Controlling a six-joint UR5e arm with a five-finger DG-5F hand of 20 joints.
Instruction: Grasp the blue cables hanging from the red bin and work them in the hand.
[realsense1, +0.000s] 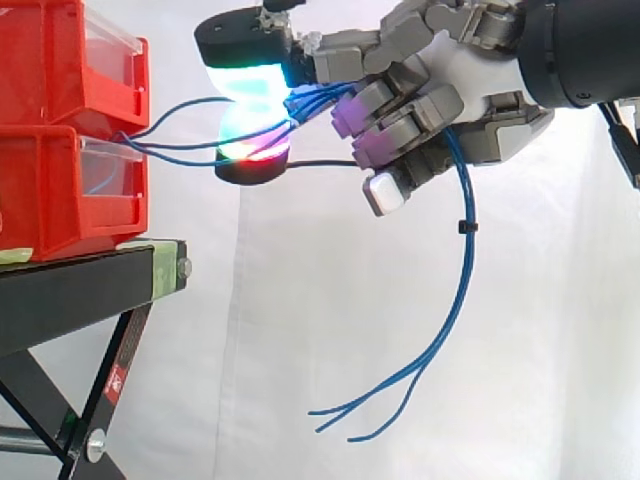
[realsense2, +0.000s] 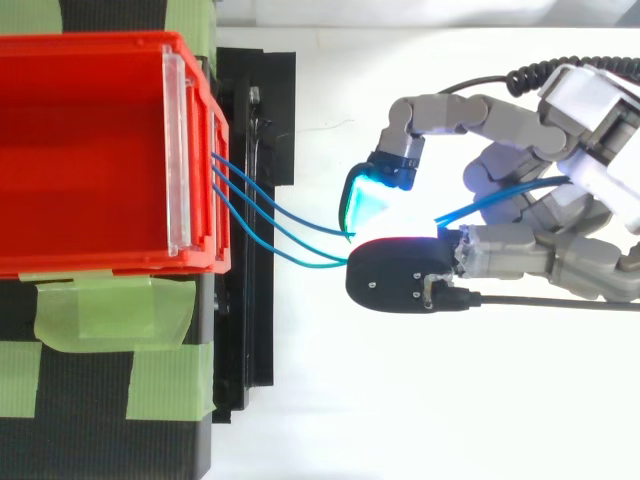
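The hand (realsense1: 450, 100) is pinching the blue cables (realsense1: 466, 275) between two glowing pads; the cables are stretching from the red bin (realsense1: 60, 195) at nine o'clock; loose ends are dangling toward six o'clock under the palm.

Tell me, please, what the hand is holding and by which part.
The hand pinches the blue cables between its fingertips, partway between the red bin and their loose ends.

I see three thin blue cables (realsense1: 465, 285) leaving the front of the stacked red bins (realsense1: 60, 190), at the seam between upper and lower bin. They run slack, roughly level, to the hand (realsense1: 475, 85), which pinches them between two pads. Past the palm they hang in a long curve, free ends splayed.
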